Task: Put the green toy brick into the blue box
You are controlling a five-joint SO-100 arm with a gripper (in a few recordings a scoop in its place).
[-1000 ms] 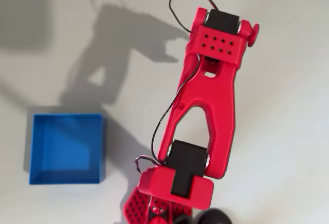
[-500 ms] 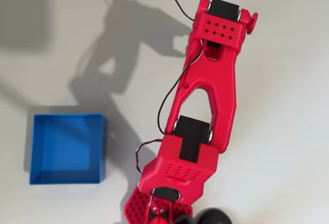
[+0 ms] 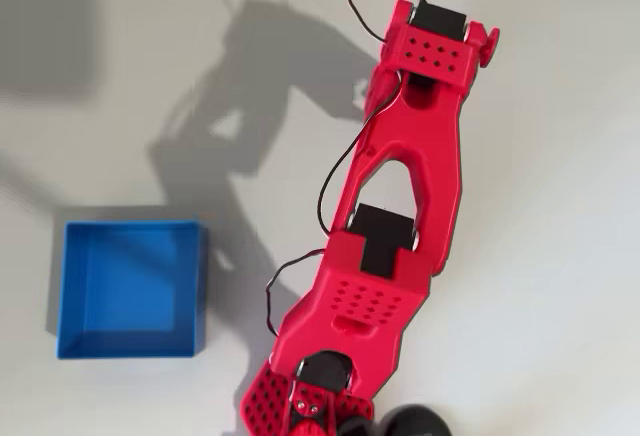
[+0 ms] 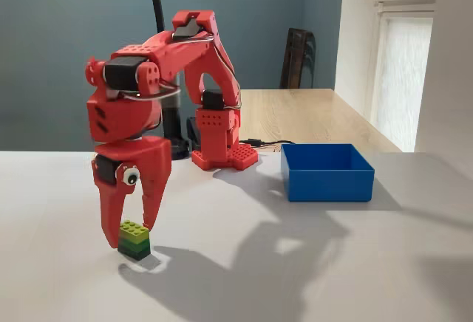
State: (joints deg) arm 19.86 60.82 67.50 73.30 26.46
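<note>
In the fixed view, your gripper (image 4: 131, 227) hangs at the front left of the surface (image 4: 310, 263), its fingers pointing down on either side of the green toy brick (image 4: 134, 238), which sits on the surface. The arm's base (image 4: 224, 148) stands behind it, further back and to the right. The blue box (image 4: 325, 171) lies well apart to the right. In the overhead view you find the blue box (image 3: 130, 289) left of the arm.

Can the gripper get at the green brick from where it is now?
Probably yes. In the fixed view the gripper hangs open right over the brick, one fingertip on each side, with the brick between them; the box sits well off to the right.
</note>
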